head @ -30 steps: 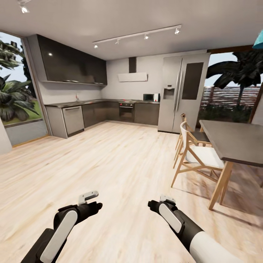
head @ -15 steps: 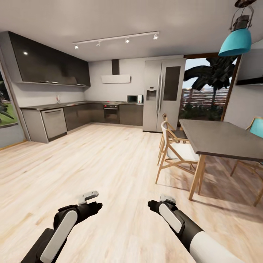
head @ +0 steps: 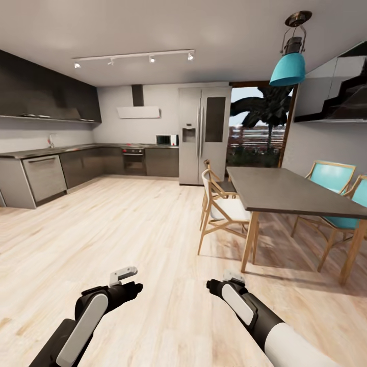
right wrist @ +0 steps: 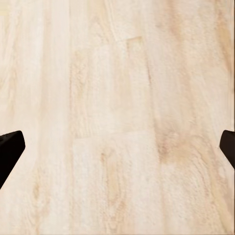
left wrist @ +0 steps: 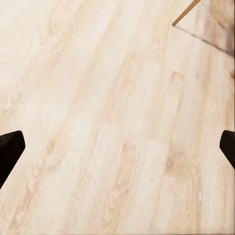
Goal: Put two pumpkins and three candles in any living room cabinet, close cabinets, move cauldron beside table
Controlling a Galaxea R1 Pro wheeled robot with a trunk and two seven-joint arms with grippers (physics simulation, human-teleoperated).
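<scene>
The pumpkins, candles, cauldron, cabinet and living-room table are out of view. I face a kitchen and dining area across pale wood flooring (head: pixel 153 229). My left gripper (head: pixel 133 290) and right gripper (head: pixel 213 286) are held low in front of me, over bare floor. In the left wrist view the left gripper (left wrist: pixel 117 152) is open, its dark fingertips (left wrist: pixel 10 149) set wide apart with only floorboards between them. In the right wrist view the right gripper (right wrist: pixel 117 149) is open too, its fingertips (right wrist: pixel 10 147) equally wide apart and holding nothing.
A tall dark-topped dining table (head: pixel 290 191) on wooden legs stands at the right, with a white-seated wooden chair (head: pixel 224 209) and teal chairs (head: pixel 331 178) around it. A fridge (head: pixel 204 135) and dark kitchen counters (head: pixel 46 168) line the far wall. A teal lamp (head: pixel 288 69) hangs above.
The whole view has swung to the right: the kitchen slid left and more of the dining table and the teal chairs came in. Both arms hold the same pose.
</scene>
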